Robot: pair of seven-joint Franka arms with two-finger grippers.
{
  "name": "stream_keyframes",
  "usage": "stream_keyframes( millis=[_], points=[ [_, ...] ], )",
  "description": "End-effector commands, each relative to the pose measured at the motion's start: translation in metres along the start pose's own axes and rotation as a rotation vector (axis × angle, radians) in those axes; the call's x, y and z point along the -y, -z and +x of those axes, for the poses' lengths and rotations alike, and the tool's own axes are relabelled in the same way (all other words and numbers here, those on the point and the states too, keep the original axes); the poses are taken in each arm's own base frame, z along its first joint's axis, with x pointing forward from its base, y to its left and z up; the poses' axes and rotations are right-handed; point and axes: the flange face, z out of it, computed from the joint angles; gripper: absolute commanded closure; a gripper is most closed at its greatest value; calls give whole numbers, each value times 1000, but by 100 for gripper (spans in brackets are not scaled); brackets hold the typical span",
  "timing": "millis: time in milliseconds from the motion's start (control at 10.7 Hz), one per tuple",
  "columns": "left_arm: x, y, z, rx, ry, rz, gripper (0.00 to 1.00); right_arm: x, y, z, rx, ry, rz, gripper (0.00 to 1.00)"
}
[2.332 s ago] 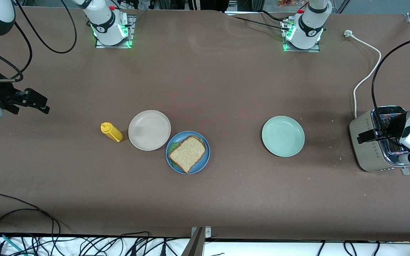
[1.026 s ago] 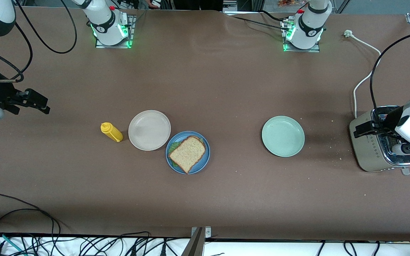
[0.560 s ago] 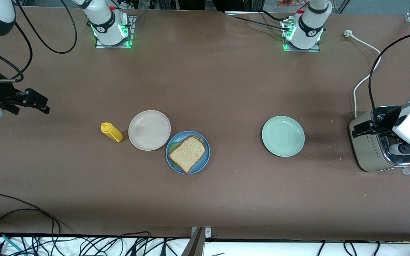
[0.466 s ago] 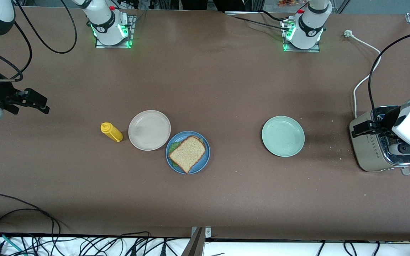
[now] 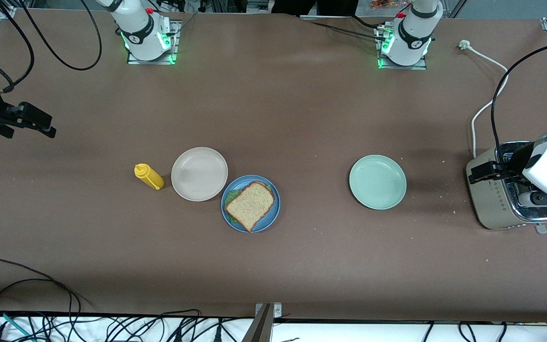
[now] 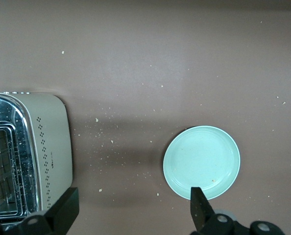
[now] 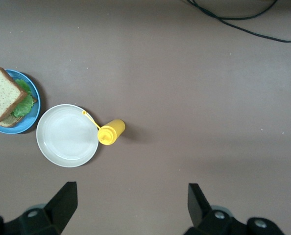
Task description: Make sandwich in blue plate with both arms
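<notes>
The sandwich lies on the blue plate near the table's middle: a brown bread slice on top, with green lettuce sticking out under it. It also shows in the right wrist view on the blue plate. My right gripper is open and empty, up over bare table at the right arm's end. My left gripper is open and empty over the toaster's edge.
A beige plate and a yellow squeeze bottle lie beside the blue plate. A pale green plate is empty, toward the left arm's end. A toaster with a white cord stands at that end. Crumbs lie around it.
My right gripper has moved up and toward the table's edge at the right arm's end. My left gripper shifted earlier over the toaster toward the green plate and has held still since.
</notes>
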Motion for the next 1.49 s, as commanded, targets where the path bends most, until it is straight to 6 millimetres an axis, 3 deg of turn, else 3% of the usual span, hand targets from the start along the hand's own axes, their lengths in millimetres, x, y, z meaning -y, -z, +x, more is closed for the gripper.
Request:
stream_keyframes(
  millis=[0,187,373,933,1399],
  points=[
    [1,6,-5,-14,-20,-1,0,15,33,-12,0,-7,-13,0],
    [0,7,-5,-15,-20,-1,0,9,15,-3,32,-70,-37,0],
    [0,5,-5,-12,-22,-1,0,17,1,5,43,-61,-41,0],
    [4,4,-4,-12,-20,-1,0,37,-3,17,-18,-30,-34,0],
    [5,1,-3,-10,-19,-2,0,26,-5,19,-17,-47,-39,0]
  ],
)
